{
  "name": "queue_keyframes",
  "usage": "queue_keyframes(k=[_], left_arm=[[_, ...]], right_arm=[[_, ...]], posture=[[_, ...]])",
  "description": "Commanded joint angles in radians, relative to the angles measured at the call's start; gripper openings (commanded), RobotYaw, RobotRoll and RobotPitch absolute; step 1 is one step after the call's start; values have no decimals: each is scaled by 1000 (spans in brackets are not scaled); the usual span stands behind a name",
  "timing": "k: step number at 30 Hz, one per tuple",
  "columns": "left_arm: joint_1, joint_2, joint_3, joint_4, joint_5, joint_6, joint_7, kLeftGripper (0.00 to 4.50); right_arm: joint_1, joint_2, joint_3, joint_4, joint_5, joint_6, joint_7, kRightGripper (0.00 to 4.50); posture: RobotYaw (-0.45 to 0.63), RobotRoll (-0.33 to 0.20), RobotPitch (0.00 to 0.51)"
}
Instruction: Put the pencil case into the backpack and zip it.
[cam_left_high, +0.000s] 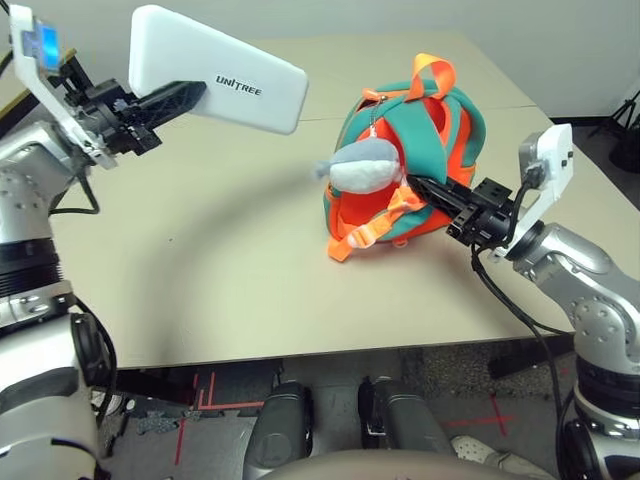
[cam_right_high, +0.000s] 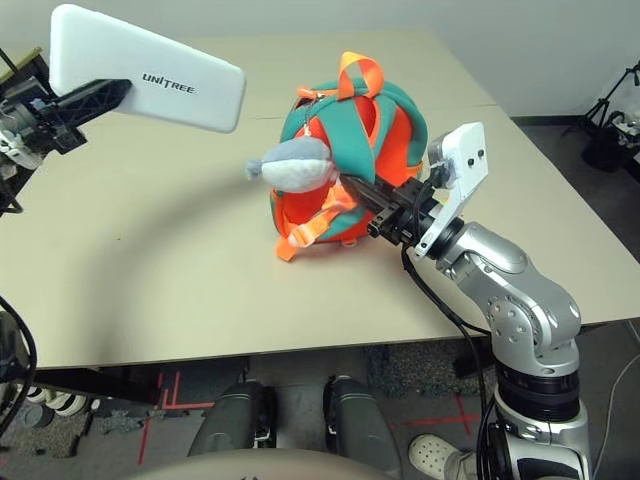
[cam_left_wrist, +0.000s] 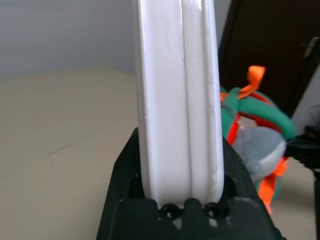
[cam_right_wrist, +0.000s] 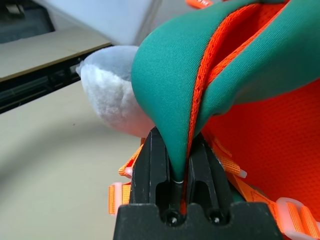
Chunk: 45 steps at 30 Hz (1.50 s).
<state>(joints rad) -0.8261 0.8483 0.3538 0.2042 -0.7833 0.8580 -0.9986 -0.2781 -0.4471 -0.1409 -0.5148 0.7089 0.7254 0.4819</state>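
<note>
The left claw (cam_left_wrist: 175, 170) pinches a white, hard rectangular case (cam_left_high: 218, 70), likely slippery; grip its edges. The right claw (cam_right_wrist: 184, 175) pinches the soft teal-and-orange fabric backpack's (cam_left_high: 462, 135) strap (cam_right_wrist: 172, 95).

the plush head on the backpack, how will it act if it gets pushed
The plush head looks soft and fuzzy, so it would probably squash rather than slip. It hangs from the backpack by a small clip, so it will likely swing or twist instead of rolling away.

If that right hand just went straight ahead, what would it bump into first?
The right hand would push into the backpack's green strap, which it already grips. Beyond that, perhaps the grey plush toy, though depth is hard to judge.
</note>
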Motion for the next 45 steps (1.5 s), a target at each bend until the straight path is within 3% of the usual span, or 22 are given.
queue_keyframes(k=[1, 17, 25, 30, 35, 45], left_arm=[[-46, 12, -1, -31, -25, 7, -23, 1310], [-36, -125, -134, 39, 23, -44, -105, 1310], [-78, -127, -225, 184, 145, -157, -188, 1310], [-141, -170, -264, 292, 198, -208, -236, 1310], [-201, -263, -294, 405, 258, -290, -246, 1310], [-198, -494, -349, 503, 360, -444, -201, 1310]], right_arm=[[13, -5, 24, 14, -12, -34, 33, 96], [50, -17, 19, 36, -46, -64, 50, 96], [49, -21, 18, 54, -59, -79, 58, 96], [45, -20, 26, 64, -59, -82, 64, 96], [40, -23, 30, 75, -65, -87, 72, 96], [59, -30, 27, 62, -73, -86, 73, 96]], posture=[[168, 0, 75], [125, 0, 64], [130, 0, 58], [139, 0, 58], [139, 0, 59], [102, 0, 63]])
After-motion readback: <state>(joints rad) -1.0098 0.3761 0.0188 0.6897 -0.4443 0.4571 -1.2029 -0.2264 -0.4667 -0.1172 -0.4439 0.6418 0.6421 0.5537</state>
